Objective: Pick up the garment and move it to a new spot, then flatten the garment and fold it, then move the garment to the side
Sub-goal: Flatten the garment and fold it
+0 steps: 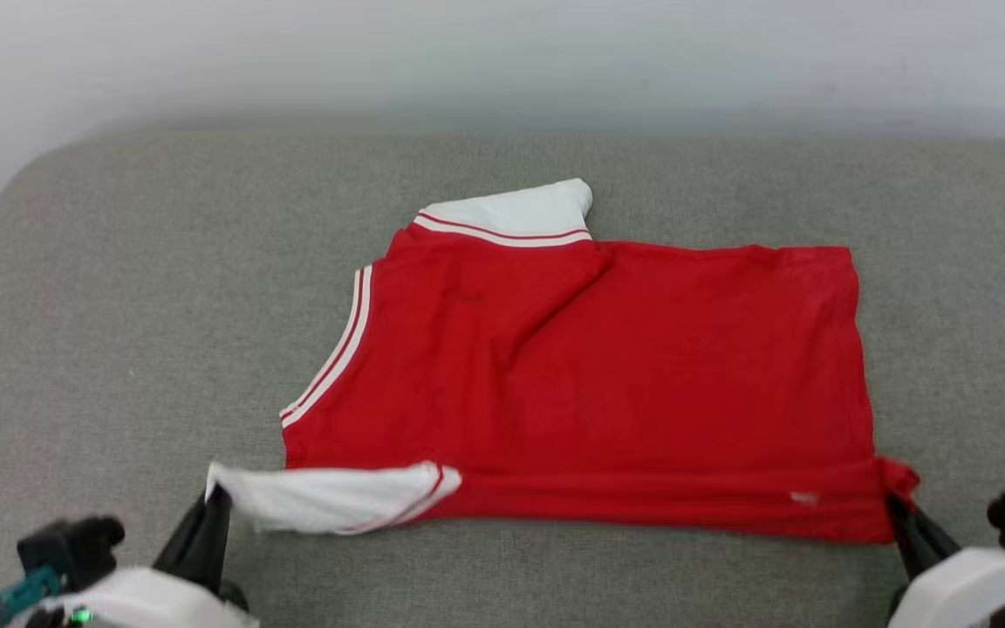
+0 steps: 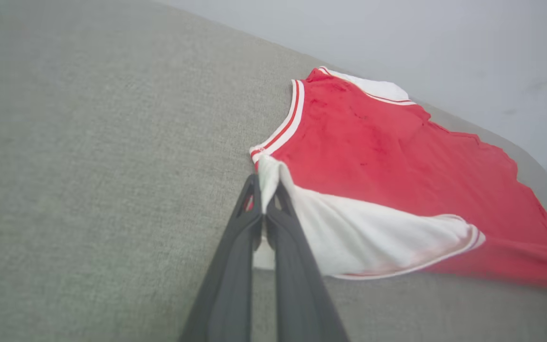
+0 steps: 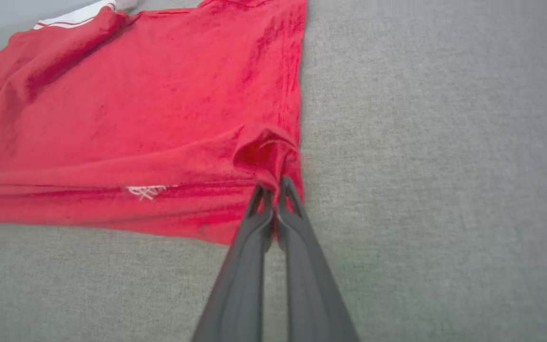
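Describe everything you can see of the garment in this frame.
The garment is a soft red jersey-style shirt with white sleeves and white-and-red striped trim, lying mostly flat on the grey fabric surface, neck toward the robot's left, hem toward its right. The upturned side is plain red but for a small white mark. The left gripper is shut on the near sleeve, the right gripper on the near hem corner, which bunches up.

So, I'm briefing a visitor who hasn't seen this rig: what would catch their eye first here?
The red garment, spread across the middle of the grey cushion. Next, the left end effector pinching its near white sleeve, and the right end effector pinching the near red hem corner.
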